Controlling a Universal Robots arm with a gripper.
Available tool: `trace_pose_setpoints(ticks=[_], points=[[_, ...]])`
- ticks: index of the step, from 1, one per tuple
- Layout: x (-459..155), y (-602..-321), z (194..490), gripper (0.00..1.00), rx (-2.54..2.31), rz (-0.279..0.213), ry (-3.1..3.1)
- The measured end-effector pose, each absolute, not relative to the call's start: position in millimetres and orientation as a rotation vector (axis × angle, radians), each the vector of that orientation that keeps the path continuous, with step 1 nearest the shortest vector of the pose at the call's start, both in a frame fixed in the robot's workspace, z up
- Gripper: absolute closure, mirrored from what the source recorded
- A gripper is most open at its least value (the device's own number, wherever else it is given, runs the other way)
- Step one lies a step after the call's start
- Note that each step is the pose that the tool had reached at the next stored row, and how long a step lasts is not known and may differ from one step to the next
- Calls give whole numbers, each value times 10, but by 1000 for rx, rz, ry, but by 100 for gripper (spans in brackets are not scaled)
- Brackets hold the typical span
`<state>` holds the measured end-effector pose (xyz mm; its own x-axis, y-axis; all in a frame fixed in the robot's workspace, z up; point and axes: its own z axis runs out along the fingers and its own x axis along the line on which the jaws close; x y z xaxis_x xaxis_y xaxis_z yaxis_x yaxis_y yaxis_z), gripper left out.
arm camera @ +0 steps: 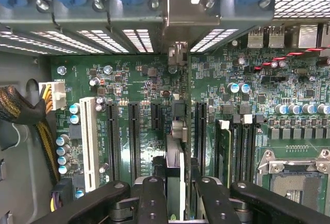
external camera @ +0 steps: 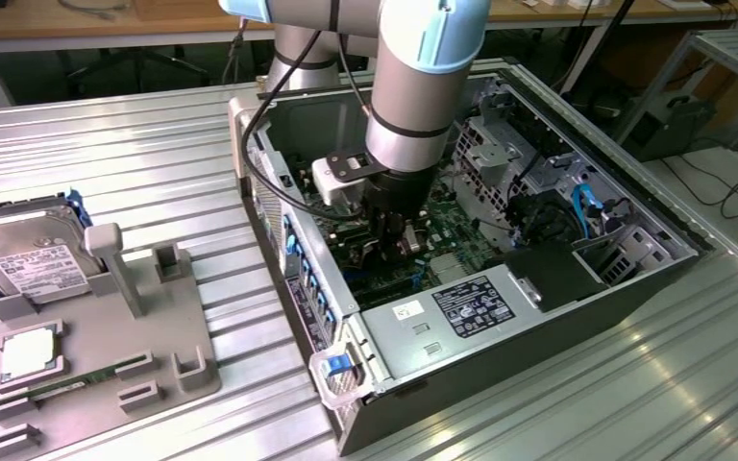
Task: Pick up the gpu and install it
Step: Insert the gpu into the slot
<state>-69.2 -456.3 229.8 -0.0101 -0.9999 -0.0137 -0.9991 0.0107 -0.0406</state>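
The gpu [arm camera: 175,164] appears edge-on in the wrist view as a thin dark card running from between my fingers toward the case's rear wall. Its pale metal end bracket [arm camera: 186,15] stands at the rear slot openings. My gripper [arm camera: 179,185] is shut on the card, one black finger [arm camera: 152,198] on each side. The card stands upright over the green motherboard [arm camera: 139,82], in line with the black expansion slots [arm camera: 133,136]. I cannot tell whether its edge sits in a slot. In the exterior view my gripper [external camera: 392,238] reaches down into the open computer case [external camera: 382,346].
Beside the card lie a white slot [arm camera: 88,141], braided cables [arm camera: 23,110] and the CPU socket [arm camera: 294,177]. At the exterior view's left a grey fixture [external camera: 151,327] holds a silver hard drive [external camera: 30,254], a processor [external camera: 30,351] and a green memory stick [external camera: 81,381].
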Motion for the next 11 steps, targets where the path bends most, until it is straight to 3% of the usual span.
trace_pose_setpoints(ticks=[4,5,11], points=[[-692,-4560,2290,72,-2181,-29,2204],[-693,-4561,2298,66,-2182,-30,2205],[-693,-4559,2474,66,-2181,-33,2204]])
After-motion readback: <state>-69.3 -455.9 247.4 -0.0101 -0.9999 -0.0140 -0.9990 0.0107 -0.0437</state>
